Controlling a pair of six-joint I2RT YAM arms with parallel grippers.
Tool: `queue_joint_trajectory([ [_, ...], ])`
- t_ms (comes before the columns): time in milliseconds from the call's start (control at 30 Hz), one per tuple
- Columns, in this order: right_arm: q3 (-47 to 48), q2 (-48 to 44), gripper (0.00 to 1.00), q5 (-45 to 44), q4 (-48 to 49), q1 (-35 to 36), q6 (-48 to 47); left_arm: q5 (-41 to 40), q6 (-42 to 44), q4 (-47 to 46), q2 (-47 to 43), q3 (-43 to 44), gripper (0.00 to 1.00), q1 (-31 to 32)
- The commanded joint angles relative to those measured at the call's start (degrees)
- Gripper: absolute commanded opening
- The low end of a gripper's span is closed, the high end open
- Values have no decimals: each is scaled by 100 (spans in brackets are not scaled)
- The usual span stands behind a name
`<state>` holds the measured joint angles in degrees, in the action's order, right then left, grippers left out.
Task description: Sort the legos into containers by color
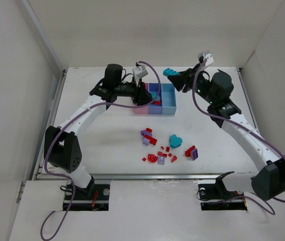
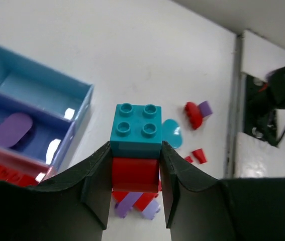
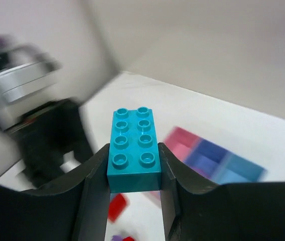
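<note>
The containers (image 1: 168, 108) stand in a row at the table's back centre: pink, purple-blue and light blue (image 2: 41, 85). My left gripper (image 1: 151, 96) hangs over them, shut on a teal four-stud brick stacked on a red brick (image 2: 135, 173). A lilac oval (image 2: 12, 129) lies in the purple-blue bin and a red brick (image 2: 6, 173) in the pink one. My right gripper (image 1: 176, 75) is raised behind the bins, shut on a long teal brick (image 3: 134, 145). Loose legos (image 1: 160, 153) lie mid-table, among them a teal heart (image 1: 175, 140).
A red and lilac pair (image 1: 191, 152) lies right of the heart, and another lilac and red cluster (image 1: 146, 135) to its left. White walls enclose the table on three sides. The right wrist view's background is blurred.
</note>
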<state>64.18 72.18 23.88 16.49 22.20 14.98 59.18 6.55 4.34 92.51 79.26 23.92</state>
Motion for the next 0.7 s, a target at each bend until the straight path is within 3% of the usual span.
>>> queue_joint_trajectory([
  [0,568,497,0,-2731,-1452,-14,119,-1099,434,506,-137,28,0,-37],
  [133,1341,1525,0,-2986,-2762,-14,58,-1488,820,831,-137,28,0,-37],
  [300,2220,2519,4,-2863,-3432,-83,189,-1427,1015,1007,-189,28,0,-37],
  [333,2326,2633,8,-2749,-3503,-84,241,-1427,1015,1008,-189,28,0,-37],
  [367,2518,2834,22,-2748,-3634,-136,242,-1479,1068,1060,-189,28,0,-37],
  [500,2914,3239,54,-2678,-4021,-137,242,-1479,1182,1166,-137,142,0,-37],
  [667,2968,3311,68,-2354,-4084,-137,189,-1479,1235,1218,-137,195,0,-37],
])
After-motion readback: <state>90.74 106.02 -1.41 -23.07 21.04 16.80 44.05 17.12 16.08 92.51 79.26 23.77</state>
